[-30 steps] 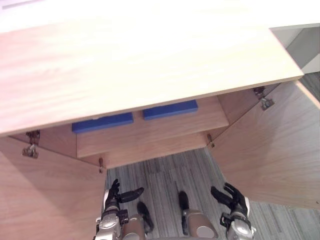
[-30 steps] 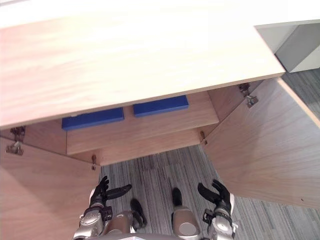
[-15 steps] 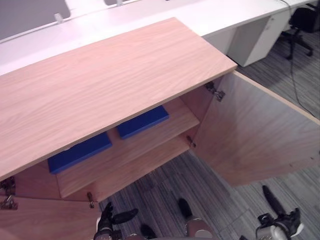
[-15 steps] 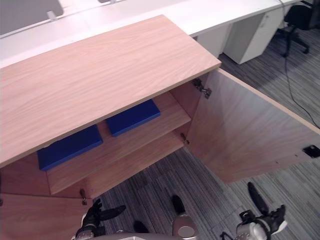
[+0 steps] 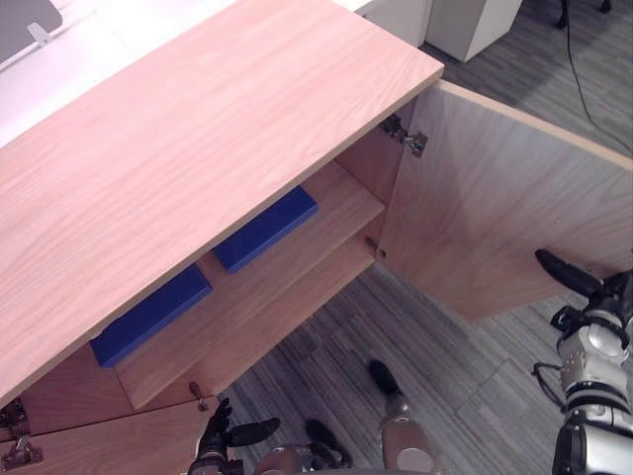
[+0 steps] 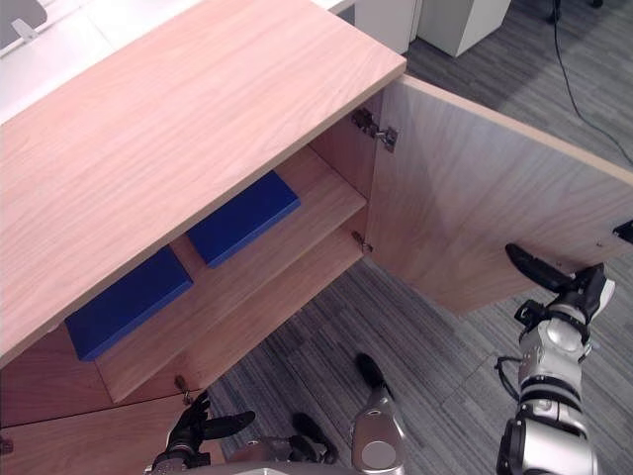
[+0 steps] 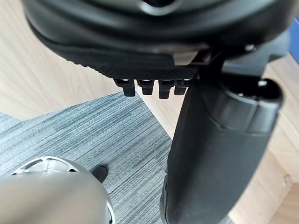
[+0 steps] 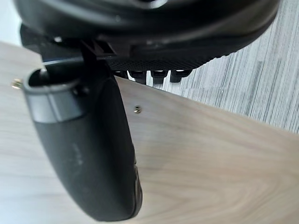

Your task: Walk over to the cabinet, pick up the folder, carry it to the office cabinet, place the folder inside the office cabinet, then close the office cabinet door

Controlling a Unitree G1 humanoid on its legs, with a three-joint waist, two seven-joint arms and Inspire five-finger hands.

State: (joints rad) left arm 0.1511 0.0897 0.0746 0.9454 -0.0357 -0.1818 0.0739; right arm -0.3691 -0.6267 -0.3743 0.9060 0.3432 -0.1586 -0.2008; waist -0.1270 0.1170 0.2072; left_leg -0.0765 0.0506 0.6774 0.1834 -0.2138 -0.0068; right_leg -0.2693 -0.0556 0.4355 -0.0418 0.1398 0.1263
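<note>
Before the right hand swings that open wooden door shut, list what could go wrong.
1. The right hand hangs by the free edge of the open right light-wood cabinet door; its straight fingers could slide off the edge instead of pushing it.
2. The left light-wood door also stands open beside the low left hand, so shutting one door may leave the two flat blue folders exposed.

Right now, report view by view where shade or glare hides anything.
Left eye view: the cabinet top shades the shelf, yet the left blue folder and the right blue folder read plainly; the white desk glares. Right wrist view: the right hand blocks part of the evenly lit door. Left wrist view: the left hand covers much of the carpet.
</note>
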